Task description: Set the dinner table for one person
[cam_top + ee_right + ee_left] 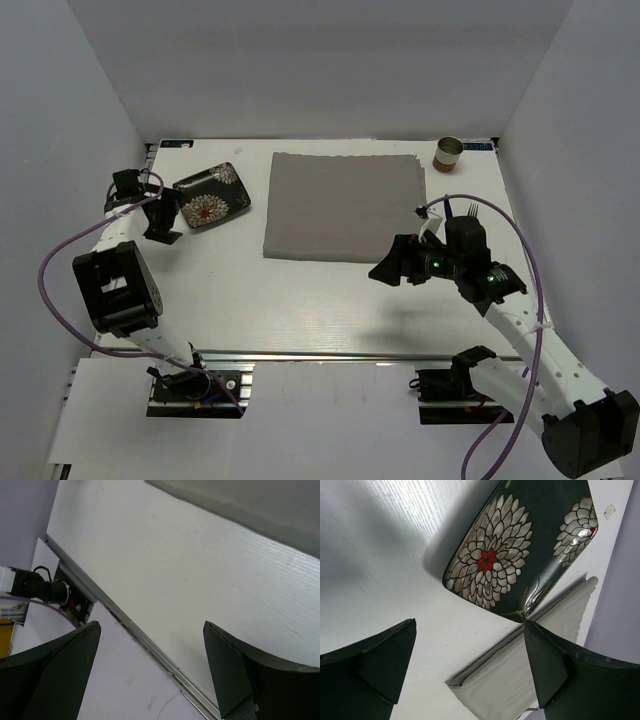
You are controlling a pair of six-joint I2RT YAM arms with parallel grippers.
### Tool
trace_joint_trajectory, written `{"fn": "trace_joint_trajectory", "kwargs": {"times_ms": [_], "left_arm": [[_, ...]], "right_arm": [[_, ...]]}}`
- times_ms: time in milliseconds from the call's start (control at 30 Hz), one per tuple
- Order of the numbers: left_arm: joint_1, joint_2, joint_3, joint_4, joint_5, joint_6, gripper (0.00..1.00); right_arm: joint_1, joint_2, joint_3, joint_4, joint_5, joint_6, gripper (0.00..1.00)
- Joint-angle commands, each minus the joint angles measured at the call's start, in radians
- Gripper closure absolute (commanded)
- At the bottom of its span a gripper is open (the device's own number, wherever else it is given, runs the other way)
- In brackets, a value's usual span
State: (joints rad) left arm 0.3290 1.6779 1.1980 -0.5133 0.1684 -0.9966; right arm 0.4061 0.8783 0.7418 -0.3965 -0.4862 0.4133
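The dinner table (300, 300) is seen as a wide white top that fills the middle of the overhead view, with a metal rail (330, 355) running along its near edge. The same white top (200, 560) and rail (130, 627) are shown by the right wrist camera.

A grey placemat (343, 205) is laid flat on the far middle of the table, and its near edge is seen at the top of the right wrist view (260, 505). A dark rectangular plate (210, 195) with pale flowers and a red centre is set on the table left of the placemat, near it but apart, and turned at a slant. A small brown cup (448, 152) is stood upright at the far right corner, well apart from the plate. The prongs of a fork (467, 209) can be made out right of the placemat; the rest is hidden behind the right arm.

The left gripper (172, 217) is held just beside the plate's left end, with its jaws spread wide and nothing between them. In the left wrist view (470, 624) the plate (520, 545) lies just ahead of the fingers; whether one tip touches its corner cannot be told.

The right gripper (392, 262) is held over bare table by the placemat's near right corner, pointed left. Its jaws (152, 625) are likewise spread wide and nothing is gripped.
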Motion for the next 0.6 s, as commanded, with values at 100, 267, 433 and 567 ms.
{"fn": "trace_joint_trajectory", "kwargs": {"times_ms": [100, 267, 433, 567], "left_arm": [[0.004, 0.057, -0.041, 0.105, 0.056, -0.037, 0.02], [-0.005, 0.016, -0.175, 0.269, 0.049, -0.089, 0.05], [-0.005, 0.005, -0.271, 0.42, 0.042, -0.106, 0.08], [-0.005, 0.048, -0.262, 0.473, 0.054, -0.091, 0.16]], "right_arm": [[0.0, -0.07, -0.032, 0.024, -0.071, 0.009, 0.11], [0.002, -0.108, -0.058, 0.042, -0.117, 0.036, 0.11], [0.0, -0.15, -0.085, 0.065, -0.149, 0.071, 0.11], [0.003, -0.168, -0.097, 0.085, -0.186, 0.108, 0.11]]}}
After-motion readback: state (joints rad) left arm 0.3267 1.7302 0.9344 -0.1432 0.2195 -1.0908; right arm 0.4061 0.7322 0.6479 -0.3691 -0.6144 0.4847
